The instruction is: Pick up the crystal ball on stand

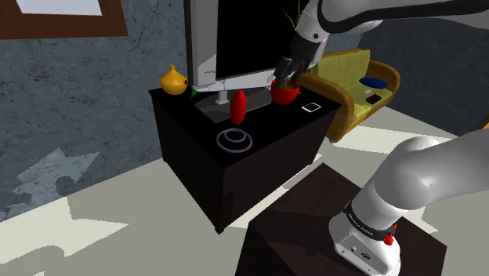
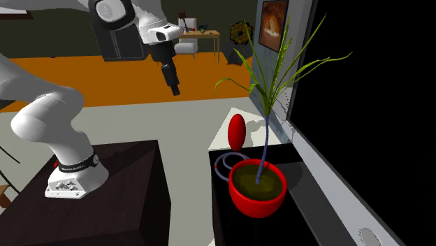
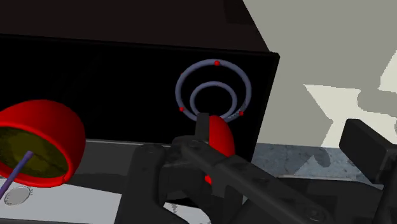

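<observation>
Crystal ball (image 1: 237, 106), red, near potted plant (image 2: 257, 190)

Crystal ball (image 1: 237, 106) and potted plant (image 1: 287, 96) stand on cabinet (image 1: 196, 157) before monitor (image 1: 235, 39).

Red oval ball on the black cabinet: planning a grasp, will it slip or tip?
The red oval ball looks smooth and rounded, so a pinch may slip off. It stands tall on a narrow end, so a nudge would probably tip it.

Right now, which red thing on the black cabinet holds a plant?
The red bowl-shaped pot, with a leafy stalk rising from it; the red egg-shaped ball beside the rings holds nothing.
</observation>
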Controlling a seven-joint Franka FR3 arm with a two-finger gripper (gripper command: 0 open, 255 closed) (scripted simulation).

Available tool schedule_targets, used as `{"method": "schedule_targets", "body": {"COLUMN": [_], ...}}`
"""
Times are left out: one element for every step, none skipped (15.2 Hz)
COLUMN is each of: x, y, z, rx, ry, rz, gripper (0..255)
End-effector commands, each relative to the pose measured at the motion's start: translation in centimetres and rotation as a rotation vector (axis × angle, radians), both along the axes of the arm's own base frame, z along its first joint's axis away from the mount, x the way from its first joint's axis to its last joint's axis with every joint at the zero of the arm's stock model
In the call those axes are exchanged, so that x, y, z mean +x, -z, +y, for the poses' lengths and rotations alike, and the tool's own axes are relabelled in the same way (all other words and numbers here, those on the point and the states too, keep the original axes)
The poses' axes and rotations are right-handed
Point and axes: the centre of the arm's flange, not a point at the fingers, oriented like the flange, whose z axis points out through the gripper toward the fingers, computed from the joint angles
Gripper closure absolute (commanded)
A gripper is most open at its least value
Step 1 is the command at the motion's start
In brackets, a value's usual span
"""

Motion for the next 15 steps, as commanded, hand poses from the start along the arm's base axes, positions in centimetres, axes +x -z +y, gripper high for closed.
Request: {"method": "schedule_targets", "body": {"x": [2.1,3.0,3.8,4.8,5.7,6.6,7.5,8.5,9.5,10.4,11.4,12.4,13.4,14.5,15.5], "y": [1.5,2.2,2.9,3.6,4.3,4.9,5.6,6.2,6.8,7.4,8.0,8.6,9.1,9.6,10.1], "z": [0.4,0.6,0.8,0.9,1.1,1.2,1.3,1.4,1.5,1.6,1.7,1.8,1.9,2.0,2.0], "rx": [-0.02,-0.03,-0.041,-0.051,-0.061,-0.071,-0.081,-0.091,-0.102,-0.112,-0.122,-0.132,-0.142,-0.152,-0.163], "ry": [0.003,0.005,0.007,0.009,0.011,0.013,0.015,0.016,0.018,0.02,0.022,0.024,0.026,0.028,0.03], "rz": [-0.041,-0.06,-0.078,-0.096,-0.114,-0.133,-0.151,-0.169,-0.187,-0.206,-0.224,-0.242,-0.26,-0.279,-0.297], "gripper": [0,0,0,0,0,0,0,0,0,0,0,0,0,0,0]}}
